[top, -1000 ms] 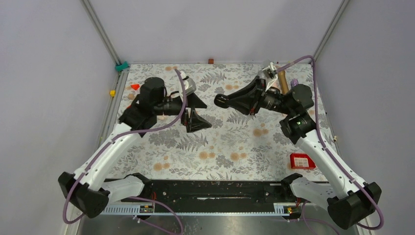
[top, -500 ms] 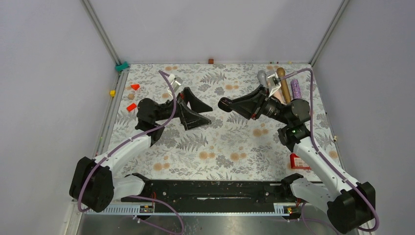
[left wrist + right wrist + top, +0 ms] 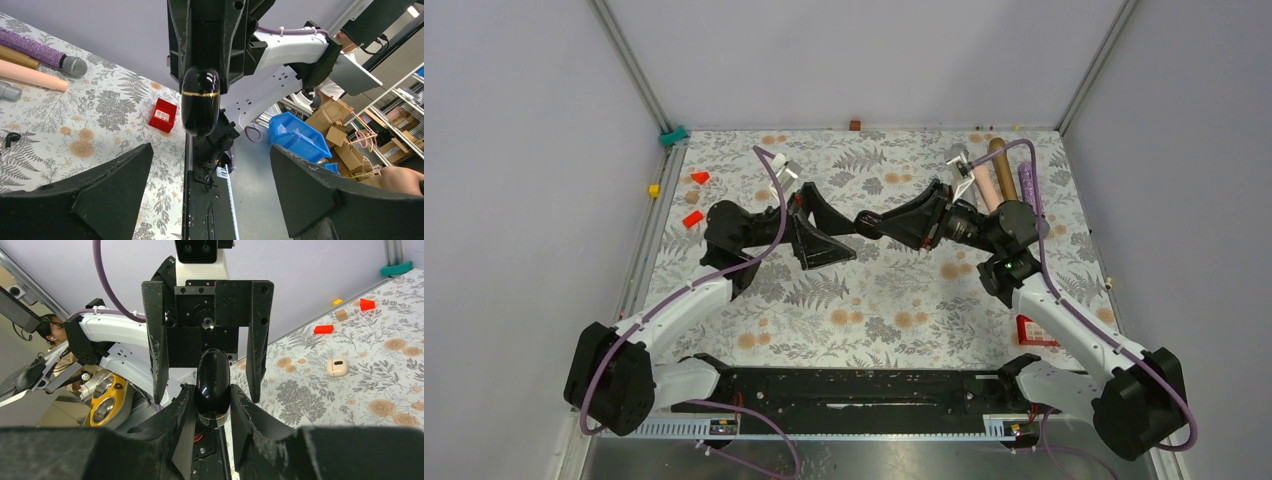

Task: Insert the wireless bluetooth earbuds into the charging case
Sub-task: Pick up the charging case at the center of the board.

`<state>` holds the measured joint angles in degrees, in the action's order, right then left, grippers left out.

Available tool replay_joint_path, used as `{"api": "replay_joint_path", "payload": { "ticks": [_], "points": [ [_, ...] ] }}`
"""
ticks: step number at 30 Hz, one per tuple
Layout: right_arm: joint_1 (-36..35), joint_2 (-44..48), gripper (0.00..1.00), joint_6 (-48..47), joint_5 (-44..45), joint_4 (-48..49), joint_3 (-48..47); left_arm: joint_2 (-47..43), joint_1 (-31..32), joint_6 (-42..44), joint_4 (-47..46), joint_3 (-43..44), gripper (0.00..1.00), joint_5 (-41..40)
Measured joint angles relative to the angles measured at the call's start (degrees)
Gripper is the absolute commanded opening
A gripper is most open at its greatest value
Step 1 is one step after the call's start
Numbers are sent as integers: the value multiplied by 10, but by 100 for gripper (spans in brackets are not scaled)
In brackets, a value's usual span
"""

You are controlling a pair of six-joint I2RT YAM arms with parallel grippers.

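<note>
My right gripper (image 3: 212,395) is shut on a glossy black capsule (image 3: 212,380) with a thin gold ring and holds it out level above the table. In the top view that capsule (image 3: 866,222) points at my left gripper (image 3: 842,228). The left gripper (image 3: 211,150) is open and empty, and the capsule (image 3: 200,100) hangs just beyond its fingertips without touching them. The charging case (image 3: 337,366), cream with a dark hollow, lies on the floral cloth past the left arm. A tiny black hooked piece (image 3: 11,139) lies near the tubes; I cannot tell whether it is an earbud.
A purple glitter microphone (image 3: 1029,180), a brown tube (image 3: 1001,160) and a pale-pink cylinder (image 3: 984,185) lie at the back right. A red box (image 3: 1037,330) sits at the right front. Red blocks (image 3: 699,177) and a yellow cube (image 3: 654,190) lie at the back left.
The right gripper has lowered the black capsule to the left gripper's mouth. The left arm dropped lower and turned its fingers towards it, and its jaws have narrowed slightly.
</note>
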<state>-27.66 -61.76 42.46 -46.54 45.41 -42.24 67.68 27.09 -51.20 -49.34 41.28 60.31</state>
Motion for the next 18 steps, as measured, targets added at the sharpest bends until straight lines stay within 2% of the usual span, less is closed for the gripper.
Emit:
{"api": "replay_joint_path", "payload": {
  "ticks": [12, 18],
  "points": [
    [-20, -32, 28, -5, 11, 12, 0, 10, 8, 7, 26, 18, 69, 2],
    [-25, -40, 28, -6, 21, 22, 0, 11, 11, 7, 26, 21, 68, 4]
  ]
}}
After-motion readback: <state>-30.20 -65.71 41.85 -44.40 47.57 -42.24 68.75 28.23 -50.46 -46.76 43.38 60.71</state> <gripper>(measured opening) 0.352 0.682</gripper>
